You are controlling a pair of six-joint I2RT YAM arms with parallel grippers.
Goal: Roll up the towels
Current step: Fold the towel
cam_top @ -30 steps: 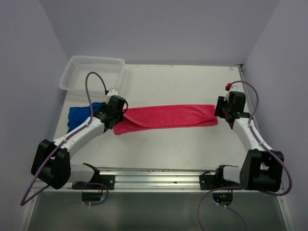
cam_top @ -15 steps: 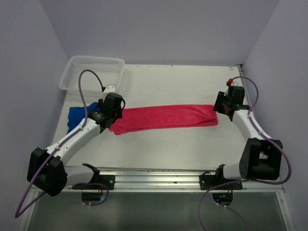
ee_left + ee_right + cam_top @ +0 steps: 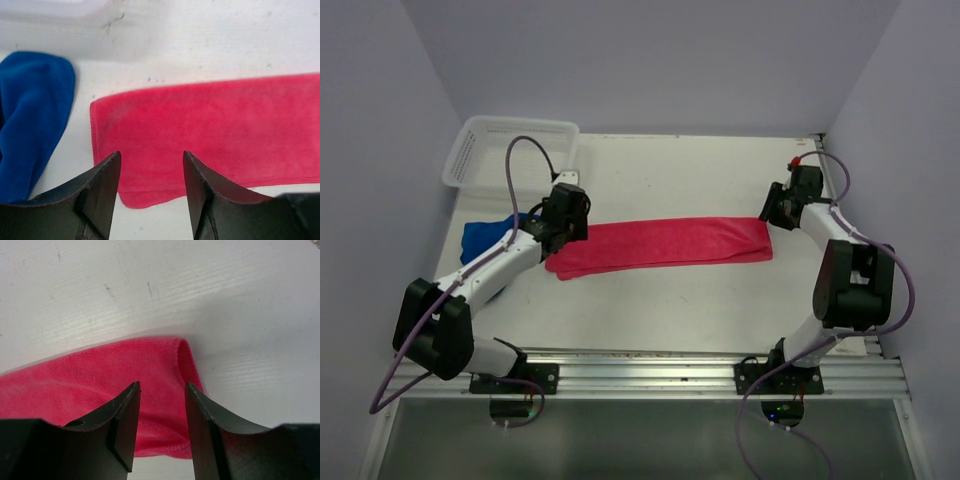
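A red towel [image 3: 660,244] lies folded into a long flat strip across the middle of the table. It also shows in the left wrist view [image 3: 210,127] and the right wrist view [image 3: 100,385]. A blue towel [image 3: 485,238] lies crumpled at the left, also in the left wrist view [image 3: 30,115]. My left gripper [image 3: 565,225] is open and empty above the strip's left end [image 3: 151,165]. My right gripper [image 3: 775,212] is open and empty above the strip's right end [image 3: 162,395].
A white plastic basket [image 3: 510,152] stands at the back left corner. Walls close the table on the left, back and right. A metal rail [image 3: 640,365] runs along the near edge.
Both grippers have let go of the red towel's ends. The left end of the towel, raised a second ago, now lies flat.
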